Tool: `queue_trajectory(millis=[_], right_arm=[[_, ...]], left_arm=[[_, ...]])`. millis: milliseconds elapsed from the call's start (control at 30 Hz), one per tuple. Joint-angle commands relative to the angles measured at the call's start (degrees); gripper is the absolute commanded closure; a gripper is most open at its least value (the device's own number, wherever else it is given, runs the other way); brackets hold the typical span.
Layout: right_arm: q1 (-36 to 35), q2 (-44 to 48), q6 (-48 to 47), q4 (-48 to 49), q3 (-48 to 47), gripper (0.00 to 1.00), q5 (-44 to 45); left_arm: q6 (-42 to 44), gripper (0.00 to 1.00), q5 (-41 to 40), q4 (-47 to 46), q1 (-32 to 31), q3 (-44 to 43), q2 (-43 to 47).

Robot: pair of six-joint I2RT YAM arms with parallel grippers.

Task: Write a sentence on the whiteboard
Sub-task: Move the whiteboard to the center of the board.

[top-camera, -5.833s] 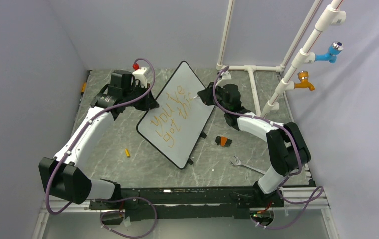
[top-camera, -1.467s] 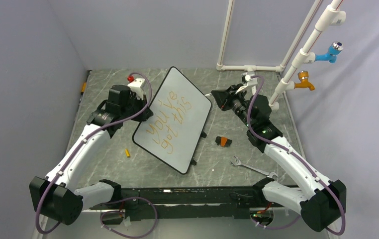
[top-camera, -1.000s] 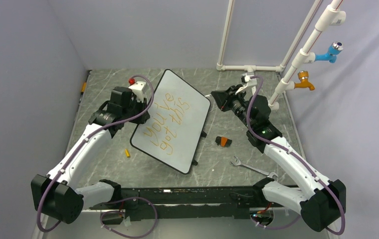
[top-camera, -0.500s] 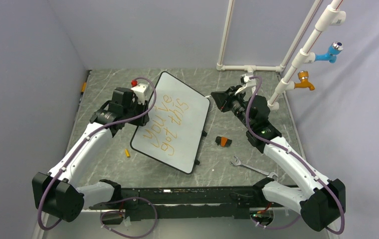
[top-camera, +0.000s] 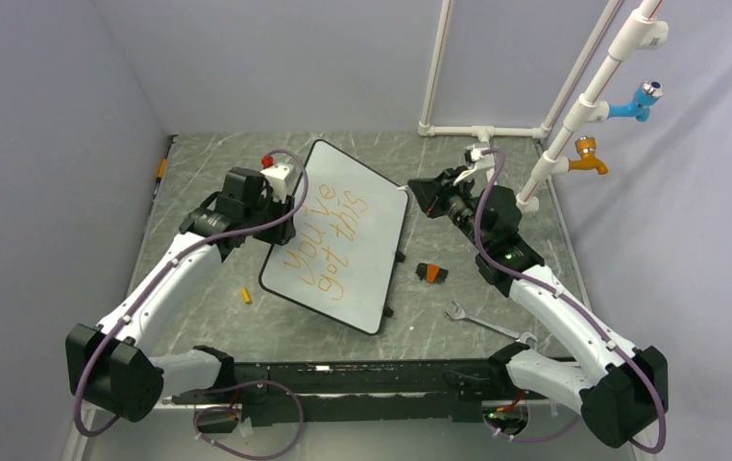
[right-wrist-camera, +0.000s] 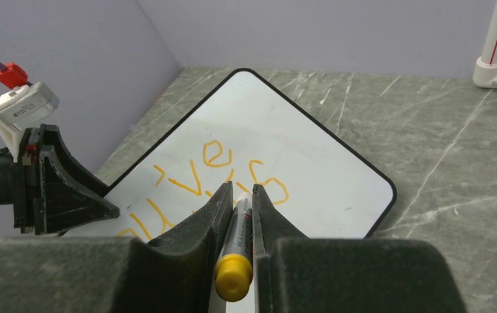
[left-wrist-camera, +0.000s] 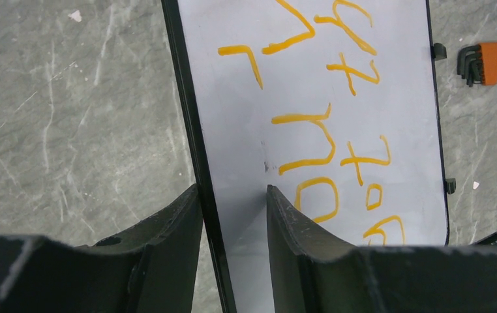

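The whiteboard (top-camera: 367,269) lies on the table between the arms, turned at an angle. The orange sentence (top-camera: 329,235) reads "You've got this" in two lines. It also shows in the left wrist view (left-wrist-camera: 311,150) and the right wrist view (right-wrist-camera: 213,156). My left gripper (left-wrist-camera: 231,189) is open and straddles the board's black left rim, one finger outside it and one over the white face. My right gripper (right-wrist-camera: 240,190) is shut on a marker (right-wrist-camera: 234,261) with a yellow end. It hovers by the board's far right corner (top-camera: 412,192).
An orange hex key set (top-camera: 430,273) and a wrench (top-camera: 477,320) lie right of the board. A small yellow cap (top-camera: 245,295) lies to its left. A white pipe frame (top-camera: 482,131) with blue and orange taps stands at the back right. Walls close in on the left and at the back.
The right arm pulled back from the board with the marker and has since held still. The left gripper and the board's left edge shifted toward the front, turning the board a little.
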State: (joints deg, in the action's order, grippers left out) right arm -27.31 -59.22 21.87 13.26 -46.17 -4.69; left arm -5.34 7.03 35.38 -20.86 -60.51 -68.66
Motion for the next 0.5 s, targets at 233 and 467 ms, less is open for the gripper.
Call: queue_trajectory(millis=[233, 467], right_arm=[[-0.03, 2.78, -2.03, 0.78, 0.13, 1.00, 1.73], [-0.01, 3.94, -3.27, -0.89, -0.23, 1.00, 2.75]], left_arm=[[-1.51, 0.57, 2.44, -0.68, -8.94, -4.49, -7.22], [-0.72, 0.54, -1.20, 0.72, -14.91, -10.03, -14.28]])
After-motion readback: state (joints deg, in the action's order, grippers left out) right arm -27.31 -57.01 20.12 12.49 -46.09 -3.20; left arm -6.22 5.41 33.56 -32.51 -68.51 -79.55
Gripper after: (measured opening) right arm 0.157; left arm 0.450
